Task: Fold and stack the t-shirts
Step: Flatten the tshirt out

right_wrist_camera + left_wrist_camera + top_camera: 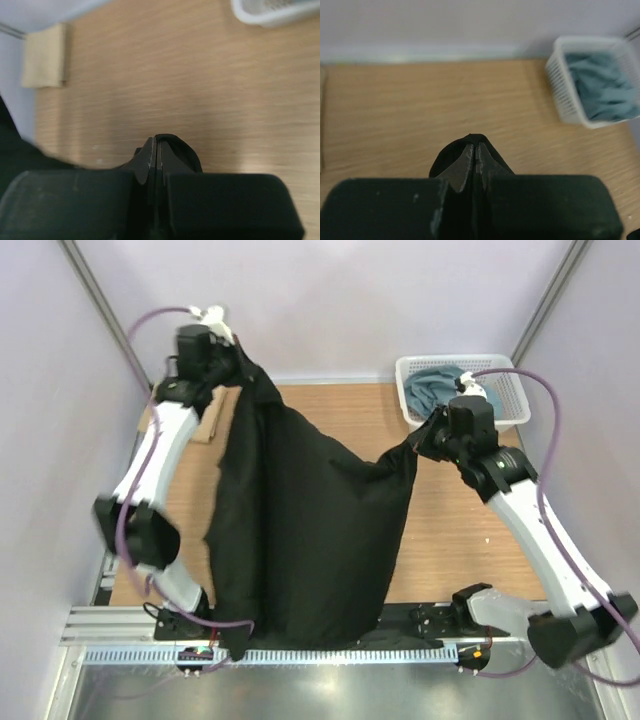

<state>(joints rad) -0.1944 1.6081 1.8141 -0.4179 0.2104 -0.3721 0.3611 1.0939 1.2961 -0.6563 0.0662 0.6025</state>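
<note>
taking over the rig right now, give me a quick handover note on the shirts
Left pincer: shut on the black t-shirt, at the far left.
Right pincer: shut on the same shirt's other end, by the basket.
The shirt hangs spread between them over the table, not folded.
Blue-grey shirts lie in the basket. A tan folded piece, seemingly a finished shirt, lies at the far left.
Left: fold the black one, stack it, then empty the basket.

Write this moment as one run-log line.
left gripper: shut on black t-shirt | right gripper: shut on it | t-shirt: hanging between them | basket: blue-grey cloth
</note>
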